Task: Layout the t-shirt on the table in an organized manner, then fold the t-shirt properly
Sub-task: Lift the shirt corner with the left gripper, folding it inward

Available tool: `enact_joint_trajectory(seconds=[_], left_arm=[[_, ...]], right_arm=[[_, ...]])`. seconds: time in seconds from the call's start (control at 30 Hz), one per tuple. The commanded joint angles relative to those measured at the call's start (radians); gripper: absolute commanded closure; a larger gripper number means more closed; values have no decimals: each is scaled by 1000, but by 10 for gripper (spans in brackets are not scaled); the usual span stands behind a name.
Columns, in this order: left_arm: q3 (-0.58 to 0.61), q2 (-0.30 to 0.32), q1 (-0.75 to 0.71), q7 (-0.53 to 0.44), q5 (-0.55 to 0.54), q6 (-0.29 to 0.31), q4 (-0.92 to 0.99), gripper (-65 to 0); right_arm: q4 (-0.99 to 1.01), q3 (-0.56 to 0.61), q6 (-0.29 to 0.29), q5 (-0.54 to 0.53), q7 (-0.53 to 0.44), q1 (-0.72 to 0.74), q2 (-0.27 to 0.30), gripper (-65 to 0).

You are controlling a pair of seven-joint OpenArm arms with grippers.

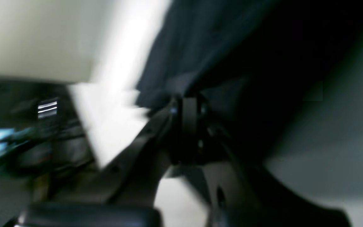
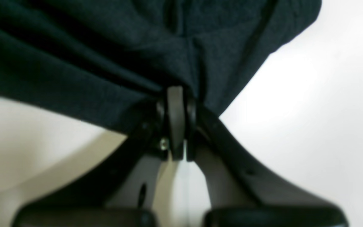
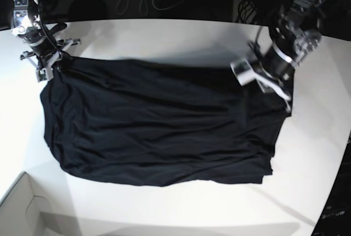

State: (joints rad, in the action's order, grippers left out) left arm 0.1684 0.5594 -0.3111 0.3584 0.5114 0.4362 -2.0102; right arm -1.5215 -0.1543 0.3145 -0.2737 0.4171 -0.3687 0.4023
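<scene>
Right wrist view: the right gripper [image 2: 176, 119] has its jaws clamped on a gathered edge of the shirt [image 2: 106, 63]. The left gripper [image 3: 282, 96], blurred in its own camera, looks likewise pinched on the opposite corner. The shirt lies spread but wrinkled on the bench [image 3: 164, 33], with only the gripped parts lifted. Best to draw the two corners apart evenly and lower together, so the folds flatten

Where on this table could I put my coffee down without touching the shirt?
Bare table runs along the near edge below the t-shirt, between the cardboard box corner and the right edge. A narrower strip lies behind the shirt. The shirt's upper corners are crowded: the right claw and left claw each pinch cloth there.
</scene>
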Motion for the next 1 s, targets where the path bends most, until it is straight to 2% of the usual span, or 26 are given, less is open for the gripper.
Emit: enact_joint_trajectory(seconds=[0.0, 0.13, 0.37, 0.67, 0.73, 0.9, 0.97], left_arm=[[21, 0, -13, -9, 3, -15, -13, 0], [75, -43, -73, -5, 3, -15, -1, 0], [76, -117, -136, -11, 3, -15, 110, 0], [194, -149, -138, -5, 3, -18, 182, -14], [210, -149, -139, -3, 3, -18, 168, -86], [207, -149, -164, -3, 3, -18, 133, -357], [204, -149, -170, -3, 0, -20, 110, -437]], right_arm=[[6, 5, 4, 18, 75, -14, -6, 0], [5, 5, 4, 18, 75, -13, -12, 0], [5, 5, 4, 18, 75, -11, -13, 0], [5, 5, 4, 18, 73, -11, -13, 0], [5, 6, 4, 18, 73, -11, -13, 0], [5, 6, 4, 18, 73, -13, -13, 0], [3, 6, 4, 18, 73, -13, -13, 0]])
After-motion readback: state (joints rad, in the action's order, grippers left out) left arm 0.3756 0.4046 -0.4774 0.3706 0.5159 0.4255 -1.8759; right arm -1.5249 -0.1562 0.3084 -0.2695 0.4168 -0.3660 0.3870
